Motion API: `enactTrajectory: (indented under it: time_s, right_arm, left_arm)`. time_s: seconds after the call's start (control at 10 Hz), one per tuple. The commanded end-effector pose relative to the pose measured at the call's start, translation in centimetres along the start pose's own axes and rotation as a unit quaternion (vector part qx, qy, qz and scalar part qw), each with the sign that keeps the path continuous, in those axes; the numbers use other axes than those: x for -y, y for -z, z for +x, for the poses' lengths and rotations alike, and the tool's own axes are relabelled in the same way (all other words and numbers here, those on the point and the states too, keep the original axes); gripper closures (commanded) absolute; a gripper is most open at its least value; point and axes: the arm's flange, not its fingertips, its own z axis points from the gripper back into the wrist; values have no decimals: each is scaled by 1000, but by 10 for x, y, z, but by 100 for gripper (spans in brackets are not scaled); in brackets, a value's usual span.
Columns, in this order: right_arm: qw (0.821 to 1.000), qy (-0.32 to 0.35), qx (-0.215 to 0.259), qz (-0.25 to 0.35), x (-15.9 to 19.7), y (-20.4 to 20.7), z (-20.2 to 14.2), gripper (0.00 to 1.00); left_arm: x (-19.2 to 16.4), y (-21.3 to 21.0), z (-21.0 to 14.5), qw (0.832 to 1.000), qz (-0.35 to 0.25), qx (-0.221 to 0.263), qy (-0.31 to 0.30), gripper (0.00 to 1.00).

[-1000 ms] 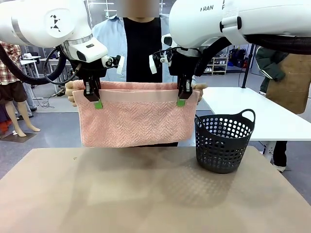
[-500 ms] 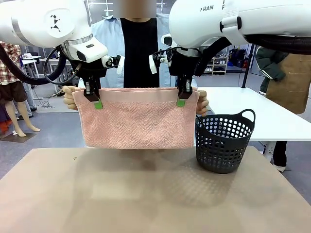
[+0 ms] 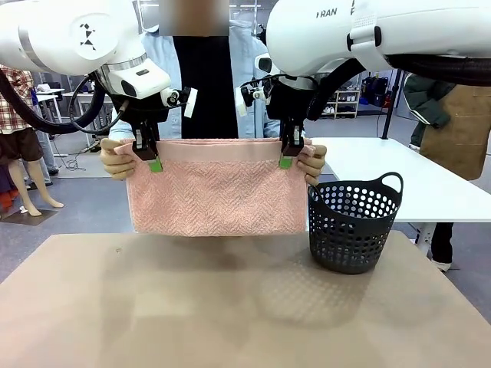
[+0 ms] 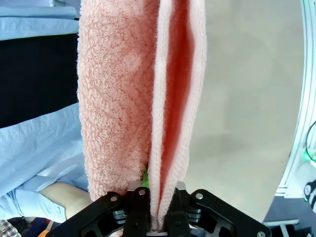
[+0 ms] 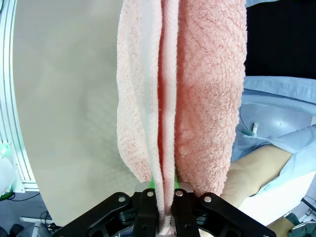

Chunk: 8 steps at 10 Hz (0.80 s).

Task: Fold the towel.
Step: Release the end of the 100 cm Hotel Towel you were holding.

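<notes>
Towel [image 3: 215,188]: hung doubled in the air over the far edge of the table [image 3: 230,307], hem band along the top, lower edge just above the tabletop, between the arms and the person.
Left gripper [image 3: 151,157]: pointed down, jaws closed tight on the towel's top edge near its left corner, a green pad showing against the cloth.
Right gripper [image 3: 288,156]: pointed down, clamped the same way on the top edge near the right corner.
Left-corner hand [image 3: 116,159]: the person's, gripping the towel's top corner just outside the left gripper.
Right-corner hand [image 3: 313,162]: the person's, gripping the other top corner just outside the right gripper.
Left wrist view: towel [image 4: 118,98] ran up from the left gripper [image 4: 157,219]; a thin fold was pinched between the fingers, and whether the thick layer on the person's side was also in the grip could not be told.
Right wrist view: towel [image 5: 197,89] rose from the right gripper [image 5: 165,219], thin layers nipped between the fingers, a thick layer toward the person.
Basket [image 3: 354,222]: dark, perforated, upright on the table at the right, close by the towel's lower right corner; contact could not be told. Its inner wall showed through the mouth, the bottom was hidden, so its contents could not be told.
</notes>
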Motion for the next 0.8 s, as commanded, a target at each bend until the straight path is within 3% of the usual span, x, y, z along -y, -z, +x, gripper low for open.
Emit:
enactTrajectory:
  time_s: [0.0, 0.7]
  right_arm:
    - [1000, -2, -4, -3, 0, -1, 0, 100]
    - [1000, -2, -4, -3, 0, -1, 0, 100]
  left_arm:
    - [-1, -1, -2, 1000, 4, -3, -5, 100]
    - [-1, -1, -2, 1000, 4, -3, -5, 100]
